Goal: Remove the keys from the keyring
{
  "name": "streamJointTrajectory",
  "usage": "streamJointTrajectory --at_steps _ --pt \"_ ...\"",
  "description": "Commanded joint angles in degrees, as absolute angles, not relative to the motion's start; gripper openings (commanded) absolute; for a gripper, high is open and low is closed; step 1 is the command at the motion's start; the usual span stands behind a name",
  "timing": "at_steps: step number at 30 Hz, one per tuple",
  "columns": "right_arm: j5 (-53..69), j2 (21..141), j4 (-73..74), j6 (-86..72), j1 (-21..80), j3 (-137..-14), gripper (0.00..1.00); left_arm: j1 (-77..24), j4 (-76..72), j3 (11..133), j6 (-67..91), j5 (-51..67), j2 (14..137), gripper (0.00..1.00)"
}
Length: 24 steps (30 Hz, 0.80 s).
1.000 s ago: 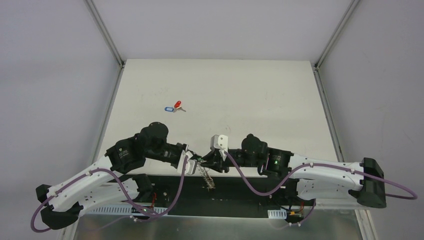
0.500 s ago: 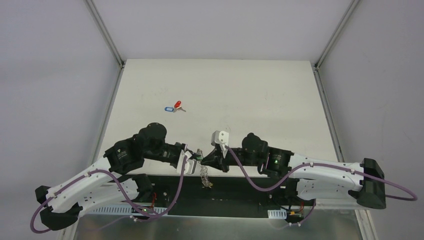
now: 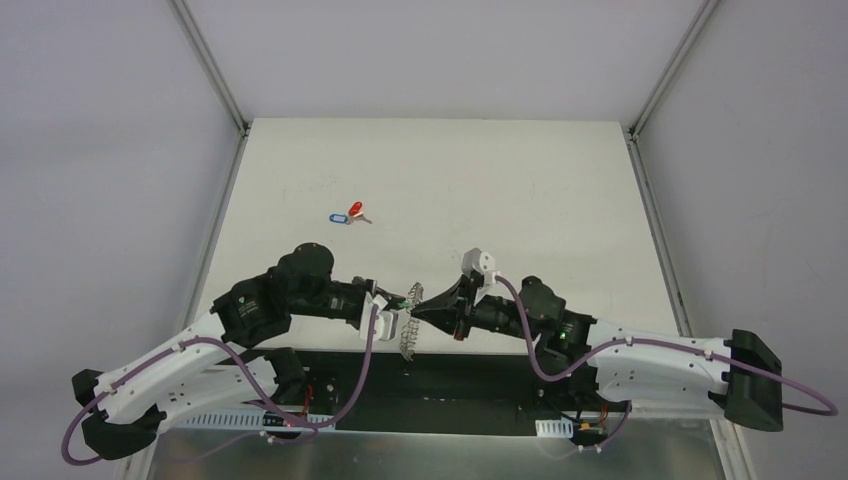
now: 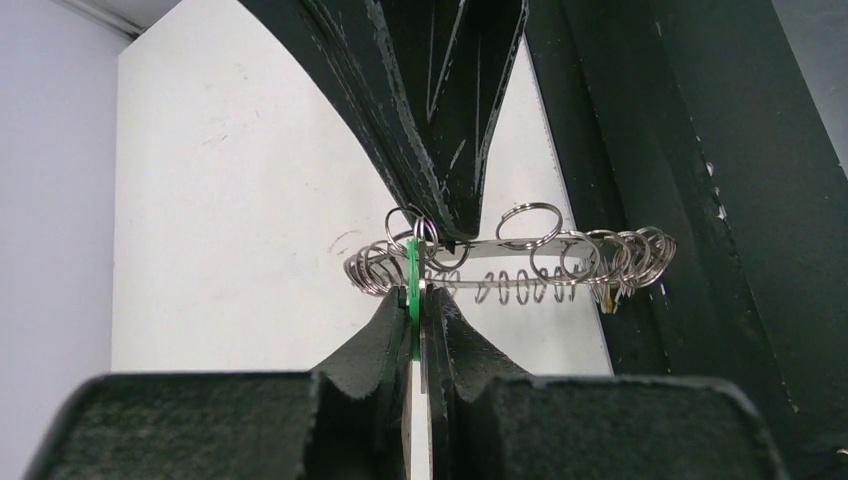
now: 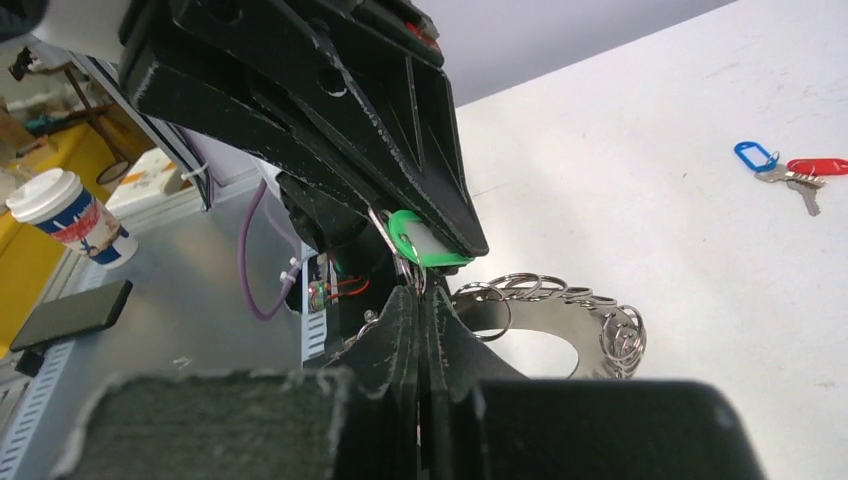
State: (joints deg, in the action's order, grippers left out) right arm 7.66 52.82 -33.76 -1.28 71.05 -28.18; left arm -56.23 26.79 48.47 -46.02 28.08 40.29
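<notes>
The round silvery metal keyring (image 4: 520, 250) with wire loops is seen polished and glossy; the green plastic key head (image 5: 410, 232), smooth. The black plastic jaws are scuffed and matt, the white surface (image 3: 500, 190) matt.

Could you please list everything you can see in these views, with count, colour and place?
green key: one, green, at the keyring's rim, clamped in the left gripper
blue key: one, blue, lying on the table's far left part, off the ring
red key: one, red, right beside the blue key
keyring: one, silvery, fringed with wire loops, held between the two grippers near the table's near edge
table: one, white
cup: one, white with red and blue print, off the table
left gripper: one, black, shut on the green key
right gripper: one, black, shut on the keyring
</notes>
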Motion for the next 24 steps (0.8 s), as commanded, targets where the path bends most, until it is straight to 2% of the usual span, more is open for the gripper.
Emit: streamJointTrajectory --at_steps 1,10,15,20,24 --pt "3.3 48.2 -45.0 -2.8 70.1 -26.8 0.0 -56.6 25.2 48.6 -45.7 28.2 40.4 0.0" --pt "0.4 43.6 -55.3 -2.9 69.8 -21.1 0.0 -56.5 25.1 48.5 -45.1 29.3 42.8 0.0" --pt "2.0 44.3 -52.4 -2.9 69.8 -21.1 0.01 -56.6 25.2 48.6 -45.1 28.9 42.6 0.0" --pt "3.6 44.7 -40.6 -2.3 69.8 -23.4 0.3 -56.5 25.1 48.4 -45.3 28.0 41.5 0.0" --pt "4.6 42.9 -32.9 0.9 69.8 -24.2 0.39 -56.4 25.1 48.6 -45.4 28.6 41.6 0.0"
